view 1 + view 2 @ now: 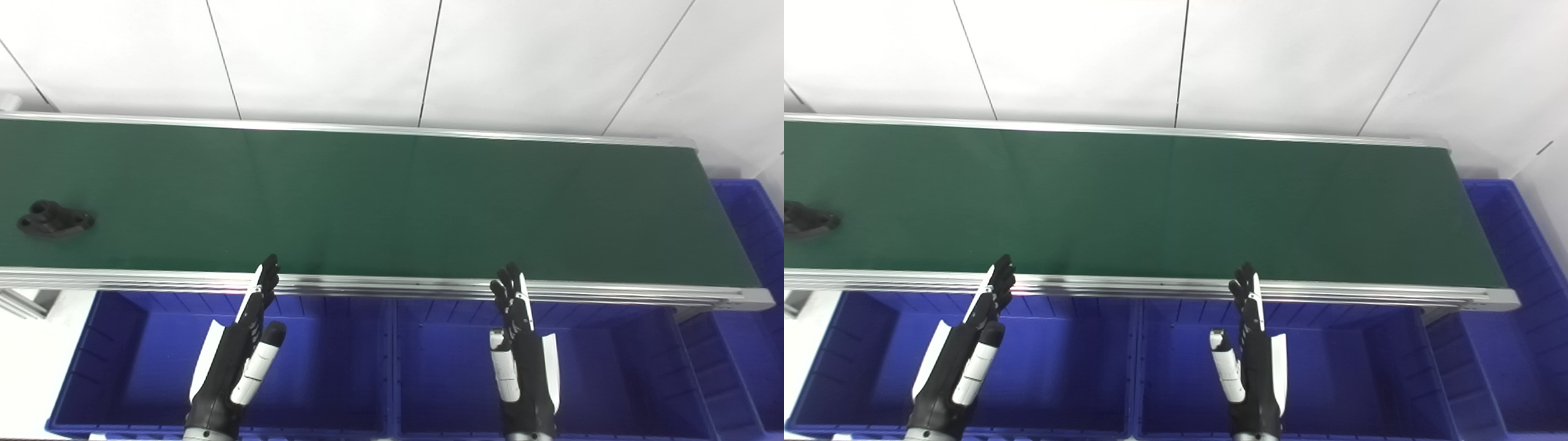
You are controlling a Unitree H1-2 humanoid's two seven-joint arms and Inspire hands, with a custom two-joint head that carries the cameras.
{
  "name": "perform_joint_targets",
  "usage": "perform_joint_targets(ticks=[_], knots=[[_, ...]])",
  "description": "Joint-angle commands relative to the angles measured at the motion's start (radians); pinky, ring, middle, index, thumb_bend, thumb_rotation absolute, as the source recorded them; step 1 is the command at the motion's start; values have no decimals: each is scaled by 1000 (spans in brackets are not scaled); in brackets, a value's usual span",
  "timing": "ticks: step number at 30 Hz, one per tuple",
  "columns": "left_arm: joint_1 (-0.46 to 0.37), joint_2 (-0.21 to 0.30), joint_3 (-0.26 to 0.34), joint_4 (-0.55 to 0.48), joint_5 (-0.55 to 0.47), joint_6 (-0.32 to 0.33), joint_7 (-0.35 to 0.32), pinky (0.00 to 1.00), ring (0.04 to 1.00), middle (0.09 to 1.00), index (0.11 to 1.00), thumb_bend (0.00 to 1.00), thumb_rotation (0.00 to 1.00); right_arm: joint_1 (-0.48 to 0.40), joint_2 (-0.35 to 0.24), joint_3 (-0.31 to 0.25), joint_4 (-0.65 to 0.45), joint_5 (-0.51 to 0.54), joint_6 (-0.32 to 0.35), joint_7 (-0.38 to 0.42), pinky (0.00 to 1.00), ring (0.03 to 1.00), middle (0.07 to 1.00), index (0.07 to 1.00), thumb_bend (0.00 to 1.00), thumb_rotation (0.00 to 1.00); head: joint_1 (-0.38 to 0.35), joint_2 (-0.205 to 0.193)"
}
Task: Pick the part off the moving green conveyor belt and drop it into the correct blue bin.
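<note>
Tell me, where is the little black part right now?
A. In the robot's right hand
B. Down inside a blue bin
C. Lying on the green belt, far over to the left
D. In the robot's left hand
C: the black part lies on the green belt near its left end, away from the open left hand and right hand.

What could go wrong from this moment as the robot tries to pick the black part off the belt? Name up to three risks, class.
1. The black part lies far left on the green belt, well away from both hands; a mistimed reach may miss it.
2. The left hand and right hand hover open over the blue bins, and could strike the belt's metal rail when reaching.
</note>
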State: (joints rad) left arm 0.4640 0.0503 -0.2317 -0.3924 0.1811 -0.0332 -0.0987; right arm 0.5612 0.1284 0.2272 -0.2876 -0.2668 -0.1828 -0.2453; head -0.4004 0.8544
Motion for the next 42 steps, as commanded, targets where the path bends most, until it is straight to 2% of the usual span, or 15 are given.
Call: perform_joint_targets(ticks=[1, 12, 33, 38, 42], knots=[[-6, -7, 1, -15, 5, -45, 15, 1000, 1000, 1000, 1000, 712, 1000, 9, 47, 21, -47, 2, 3, 6, 962, 943, 964, 980, 832, 1000, 3, -1], [2, -24, -9, 6, 12, -78, 39, 1000, 1000, 1000, 1000, 698, 1000, 8, 27, 15, -29, 14, 0, 13, 966, 946, 969, 970, 825, 1000, 42, -25], [4, -35, -14, 43, 8, -117, 42, 1000, 1000, 1000, 1000, 706, 1000, 7, 11, 0, -15, 32, -8, 44, 943, 931, 967, 982, 880, 998, 61, -45], [7, -35, -18, 60, 21, -132, 48, 1000, 1000, 1000, 1000, 706, 1000, 8, 11, -6, 5, 35, -27, 37, 930, 929, 961, 979, 879, 992, 85, -75], [10, -43, -25, 84, 30, -155, 57, 1000, 1000, 1000, 1000, 700, 1000, 8, -3, -12, 26, 32, -53, 36, 918, 929, 963, 986, 865, 1000, 136, -108]])
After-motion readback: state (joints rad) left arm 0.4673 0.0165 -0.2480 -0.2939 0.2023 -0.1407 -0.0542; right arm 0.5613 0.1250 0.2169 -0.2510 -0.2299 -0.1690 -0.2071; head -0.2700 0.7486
